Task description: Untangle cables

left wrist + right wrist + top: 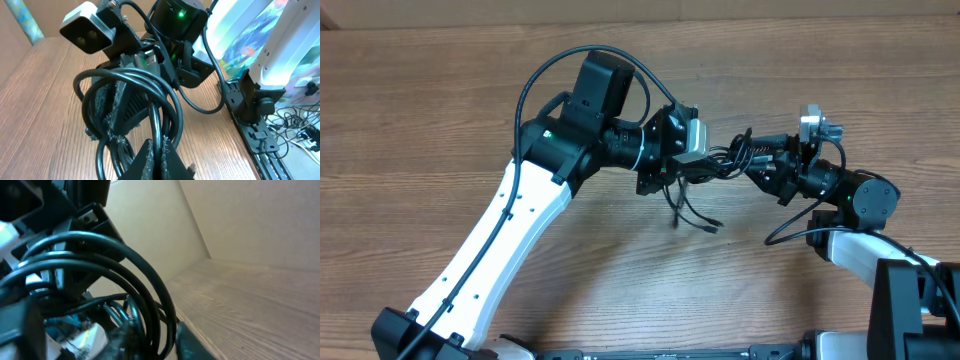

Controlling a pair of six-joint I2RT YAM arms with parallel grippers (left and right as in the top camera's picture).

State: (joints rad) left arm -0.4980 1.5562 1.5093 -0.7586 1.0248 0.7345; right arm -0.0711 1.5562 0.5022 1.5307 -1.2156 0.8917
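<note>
The cables (723,160) are a bunch of black loops held above the wooden table between both arms, with loose ends (695,215) hanging toward the tabletop. My left gripper (700,162) comes in from the left and is shut on the bunch. The left wrist view shows one strand pinched between its fingertips (159,146) and the loops (150,80) rising above them. My right gripper (748,158) meets the bunch from the right. In the right wrist view its fingers (157,339) are closing on several strands (145,280).
The wooden table (440,120) runs under both arms. My right arm's base (880,270) stands at the front right. A black mounting rail (255,135) and loose thin wires (300,130) lie along the table's edge. A beige wall (250,220) stands behind.
</note>
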